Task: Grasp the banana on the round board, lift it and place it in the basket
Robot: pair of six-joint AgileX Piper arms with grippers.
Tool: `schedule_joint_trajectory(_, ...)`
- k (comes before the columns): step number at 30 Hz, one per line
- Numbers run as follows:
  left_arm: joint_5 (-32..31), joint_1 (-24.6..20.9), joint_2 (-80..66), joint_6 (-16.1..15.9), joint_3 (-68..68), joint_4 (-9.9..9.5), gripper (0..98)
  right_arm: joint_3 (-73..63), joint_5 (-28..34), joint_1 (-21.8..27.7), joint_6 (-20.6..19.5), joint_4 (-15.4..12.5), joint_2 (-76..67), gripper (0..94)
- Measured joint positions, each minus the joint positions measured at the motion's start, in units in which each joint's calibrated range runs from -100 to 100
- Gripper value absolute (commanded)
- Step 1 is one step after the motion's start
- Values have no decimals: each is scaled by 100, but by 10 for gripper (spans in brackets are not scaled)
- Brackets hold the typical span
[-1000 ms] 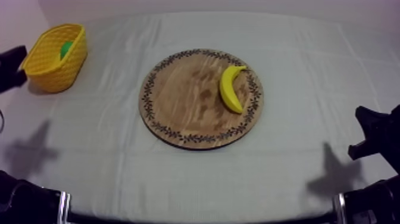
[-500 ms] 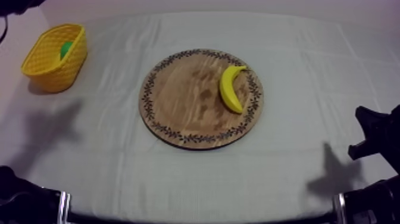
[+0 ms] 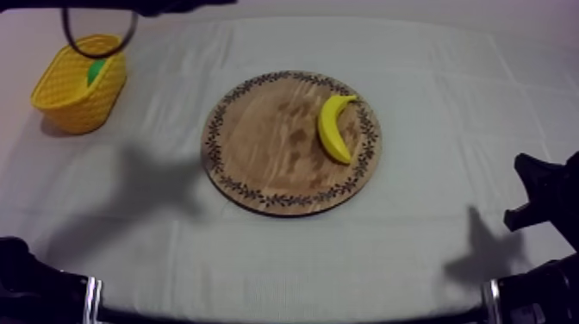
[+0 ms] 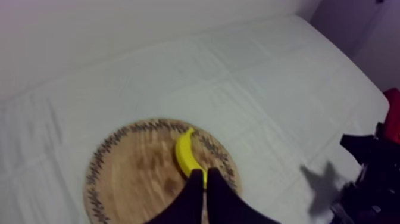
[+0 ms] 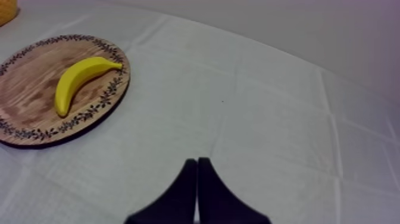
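At the near right edge of the table (image 3: 414,258) under its grey-white cloth, the right jaws are pressed together with nothing between them. The left jaws (pressed together too, and empty) are raised well clear of the round wooden board with a patterned rim (image 3: 258,146), on whose right part the yellow toy banana (image 3: 333,127) lies. Far at the left stands the yellow basket (image 3: 73,95), something green (image 3: 96,71) inside.

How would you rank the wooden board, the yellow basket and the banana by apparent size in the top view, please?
1. wooden board
2. yellow basket, clearly smaller, though it sits farther from the camera
3. banana
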Motion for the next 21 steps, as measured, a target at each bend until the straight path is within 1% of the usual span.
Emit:
schedule_joint_trajectory(5, 6, 272, 596, 214, -209, -49, 1, 0, 0, 0, 0, 0, 0, 3)
schedule_joint_trajectory(8, 38, 381, 925, 316, -339, -57, 20, 0, 0, 0, 0, 0, 0, 3)
schedule_joint_trajectory(15, 89, 585, 1594, 536, -688, -115, 109, 0, 1, 0, 0, 0, 0, 3)
schedule_joint_trajectory(21, 434, 713, 2043, 818, -1084, -298, 190, 0, 2, 0, 0, 0, 0, 3)
